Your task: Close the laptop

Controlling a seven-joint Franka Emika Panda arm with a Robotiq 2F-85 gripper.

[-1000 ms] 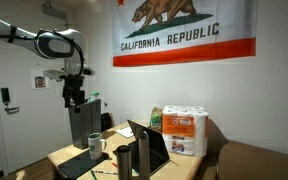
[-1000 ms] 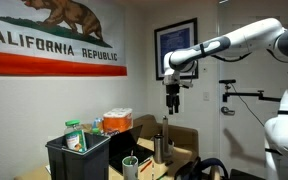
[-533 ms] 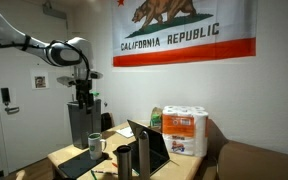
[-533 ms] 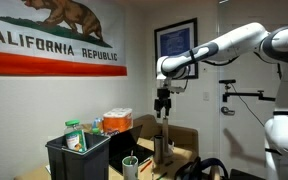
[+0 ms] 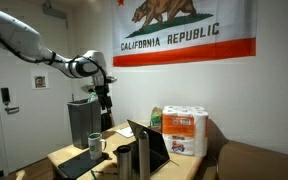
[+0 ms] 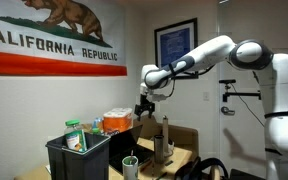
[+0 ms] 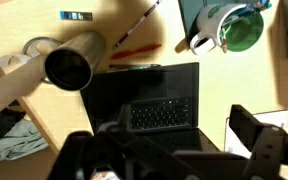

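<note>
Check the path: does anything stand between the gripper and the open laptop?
Nothing visible lies between the gripper and the laptop beneath it. A tall dark flask stands close beside the laptop's corner, off the direct line.

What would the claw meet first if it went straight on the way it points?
Probably the laptop: the wrist view looks down onto its keyboard, the flask off to one side. The claw hangs well above it in an exterior view, so depth is uncertain.

The wooden table (image 5: 62, 155) carries the open laptop (image 5: 152, 148), dark flasks (image 5: 124, 162), a mug (image 5: 94, 146) and a flat dark slab (image 5: 79, 164).
</note>
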